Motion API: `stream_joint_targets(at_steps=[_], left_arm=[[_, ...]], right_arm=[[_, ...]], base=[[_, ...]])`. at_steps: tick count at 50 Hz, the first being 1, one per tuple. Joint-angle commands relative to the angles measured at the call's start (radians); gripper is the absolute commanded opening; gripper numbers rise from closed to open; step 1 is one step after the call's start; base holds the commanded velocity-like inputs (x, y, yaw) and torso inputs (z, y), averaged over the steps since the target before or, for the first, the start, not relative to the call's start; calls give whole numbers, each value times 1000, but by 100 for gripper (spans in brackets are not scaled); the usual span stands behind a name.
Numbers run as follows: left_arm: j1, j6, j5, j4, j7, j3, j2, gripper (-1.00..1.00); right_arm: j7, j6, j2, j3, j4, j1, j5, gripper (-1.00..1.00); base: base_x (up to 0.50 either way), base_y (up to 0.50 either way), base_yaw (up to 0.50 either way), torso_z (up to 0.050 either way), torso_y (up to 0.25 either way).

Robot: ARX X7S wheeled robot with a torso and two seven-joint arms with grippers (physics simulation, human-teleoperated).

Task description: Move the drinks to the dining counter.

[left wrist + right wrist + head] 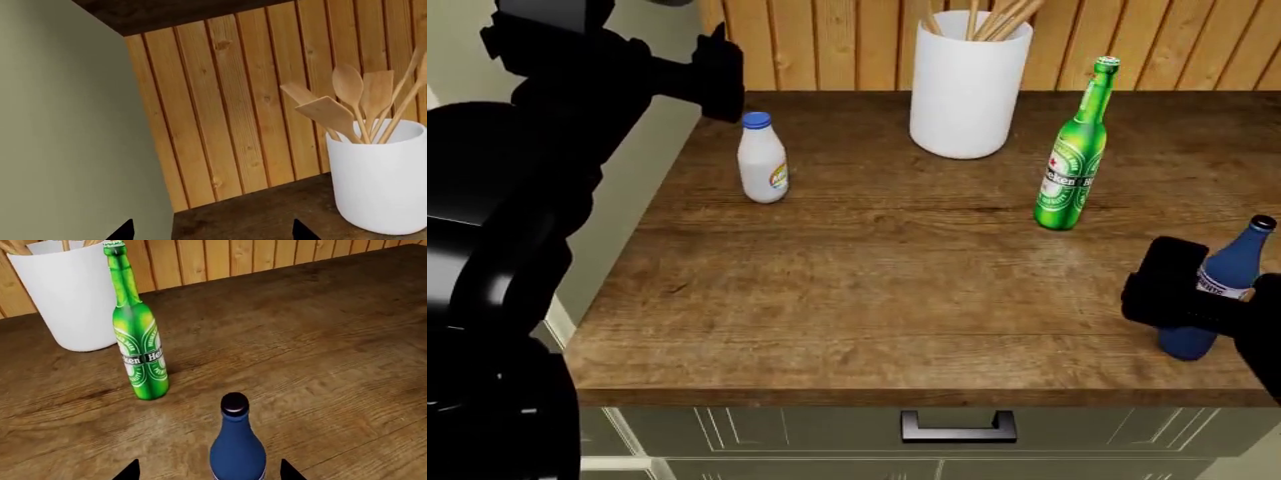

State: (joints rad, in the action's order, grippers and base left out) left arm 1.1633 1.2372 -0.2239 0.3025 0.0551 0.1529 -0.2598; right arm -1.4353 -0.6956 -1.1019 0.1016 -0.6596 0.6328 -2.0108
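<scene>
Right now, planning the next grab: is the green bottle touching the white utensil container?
Apart. The head view shows bare countertop between the green bottle and the white utensil container.

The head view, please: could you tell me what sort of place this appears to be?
Most likely a kitchen: a dark wood countertop over a handled drawer, a white crock of wooden utensils against a plank wall, and a green glass bottle standing nearby.

Blue bottle [1228, 275] middle partly hidden behind right gripper [1174, 300]; grip unclear.
</scene>
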Motion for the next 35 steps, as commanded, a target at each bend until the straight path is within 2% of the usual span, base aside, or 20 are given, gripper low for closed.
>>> stream_joint_targets(at_steps=[1, 7, 8, 20, 23, 25, 27, 31, 35], left_arm=[[-10, 14, -6, 20, -5, -7, -10, 100], [-7, 14, -8, 21, -6, -8, -11, 100], [-8, 12, -9, 21, -5, -9, -12, 100], [-9, 27, -15, 37, -11, -25, -21, 100], [-10, 30, -15, 33, -15, -26, -19, 100], [0, 59, -19, 32, -15, -28, -20, 100], [2, 96, -31, 35, -10, -35, -17, 100], [-11, 186, -60, 19, 11, -32, -16, 100], [-5, 288, -109, -12, 43, -88, 14, 100]], right_arm=[[64, -83, 77, 144, 171, 113, 95, 100], [65, -111, 100, 181, 192, 150, 106, 100], [64, -115, 99, 182, 185, 155, 105, -100], [47, -95, 72, 159, 132, 146, 68, -100], [19, -134, 104, 192, 120, 274, 18, -100], [-46, -193, 149, 253, 143, 473, -58, -100], [-54, -219, 184, 278, 169, 561, -56, -100], [-25, -239, 250, 294, 208, 673, -18, -100], [6, -250, 291, 290, 215, 761, 24, -100]], base=[[0, 0, 0, 0, 0], [0, 0, 0, 0, 0], [0, 0, 0, 0, 0], [0, 0, 0, 0, 0], [0, 0, 0, 0, 0], [0, 0, 0, 0, 5], [0, 0, 0, 0, 0], [0, 0, 0, 0, 0], [0, 0, 0, 0, 0]])
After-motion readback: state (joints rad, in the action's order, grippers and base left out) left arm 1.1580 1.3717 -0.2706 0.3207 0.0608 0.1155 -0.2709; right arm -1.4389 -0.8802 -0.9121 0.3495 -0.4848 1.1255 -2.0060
